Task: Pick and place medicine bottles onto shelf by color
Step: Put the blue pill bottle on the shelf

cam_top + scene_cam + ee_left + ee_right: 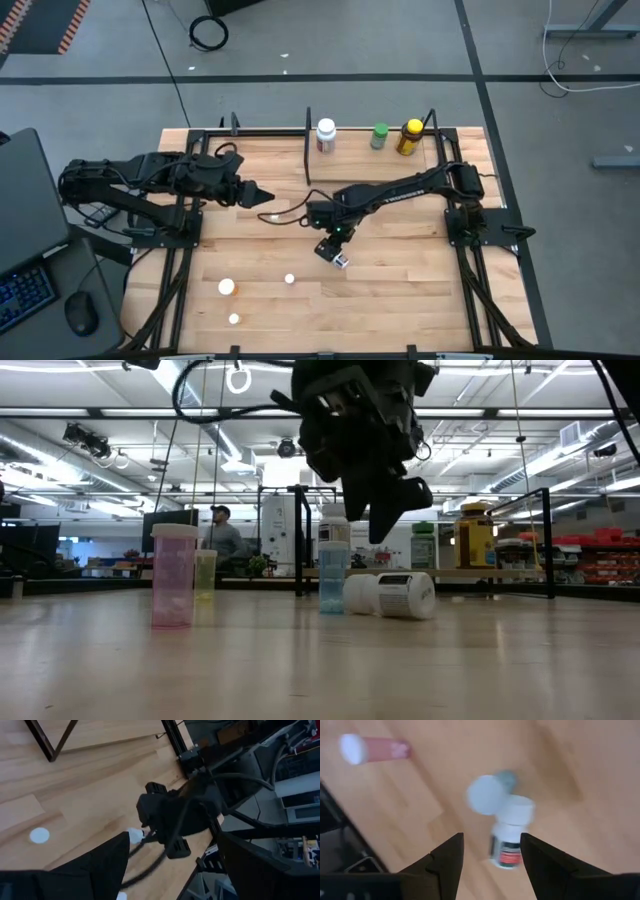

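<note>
A white labelled medicine bottle [509, 840] lies on its side on the table, its cap beside a standing blue bottle [487, 795]. My right gripper [491, 852] hangs open just above it, one finger on each side, touching nothing; it also shows from the side [385, 520]. A pink bottle [173, 575] and a small yellow-green one [205, 574] stand farther left. On the shelf [355, 143] at the far edge stand a white [326, 135], a green [379, 136] and a yellow [409, 137] bottle. My left gripper [266, 198] hovers open left of centre.
Black shelf posts [307, 155] rise at the table's far side. The white caps of the pink [227, 287], blue [290, 279] and yellow-green [234, 319] bottles dot the near left. A laptop [25, 240] and mouse sit off the left edge.
</note>
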Tool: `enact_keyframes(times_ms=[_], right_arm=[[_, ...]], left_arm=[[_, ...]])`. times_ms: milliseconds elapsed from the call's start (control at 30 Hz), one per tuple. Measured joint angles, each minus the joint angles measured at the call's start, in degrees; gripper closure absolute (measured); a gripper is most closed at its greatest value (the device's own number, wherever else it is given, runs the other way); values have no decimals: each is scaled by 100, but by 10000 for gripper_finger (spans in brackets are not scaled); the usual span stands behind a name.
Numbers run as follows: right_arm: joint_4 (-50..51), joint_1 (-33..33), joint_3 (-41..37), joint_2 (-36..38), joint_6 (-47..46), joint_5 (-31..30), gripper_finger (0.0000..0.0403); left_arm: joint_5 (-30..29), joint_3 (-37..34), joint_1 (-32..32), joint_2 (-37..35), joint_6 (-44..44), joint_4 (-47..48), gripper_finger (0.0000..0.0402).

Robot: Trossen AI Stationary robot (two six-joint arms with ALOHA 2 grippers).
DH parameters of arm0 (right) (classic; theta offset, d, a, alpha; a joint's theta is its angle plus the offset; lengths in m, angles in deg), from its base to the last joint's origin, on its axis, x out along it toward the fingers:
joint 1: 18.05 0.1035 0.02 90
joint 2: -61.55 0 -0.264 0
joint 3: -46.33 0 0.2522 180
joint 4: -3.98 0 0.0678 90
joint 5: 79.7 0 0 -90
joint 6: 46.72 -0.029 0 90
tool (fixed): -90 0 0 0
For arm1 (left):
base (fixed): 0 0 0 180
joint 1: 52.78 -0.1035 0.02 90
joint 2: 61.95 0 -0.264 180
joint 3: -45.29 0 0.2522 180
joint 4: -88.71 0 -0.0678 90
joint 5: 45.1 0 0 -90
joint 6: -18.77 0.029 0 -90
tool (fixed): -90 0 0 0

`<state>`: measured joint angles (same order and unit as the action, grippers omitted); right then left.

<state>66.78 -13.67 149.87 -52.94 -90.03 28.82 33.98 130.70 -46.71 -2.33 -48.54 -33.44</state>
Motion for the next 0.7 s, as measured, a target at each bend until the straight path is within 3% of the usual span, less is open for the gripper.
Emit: enact_keyframes(times_ms=[267, 400, 700], right_arm=[[-379, 354, 2, 33, -43, -321, 200], [-393, 482, 2, 33, 778, -865, 200], [-401, 603, 2, 33, 2318, -1291, 177]], left_arm=[[1, 0, 186, 0, -3, 4, 95], [1, 0, 197, 0, -3, 4, 95], [1, 0, 259, 0, 75, 4, 95]])
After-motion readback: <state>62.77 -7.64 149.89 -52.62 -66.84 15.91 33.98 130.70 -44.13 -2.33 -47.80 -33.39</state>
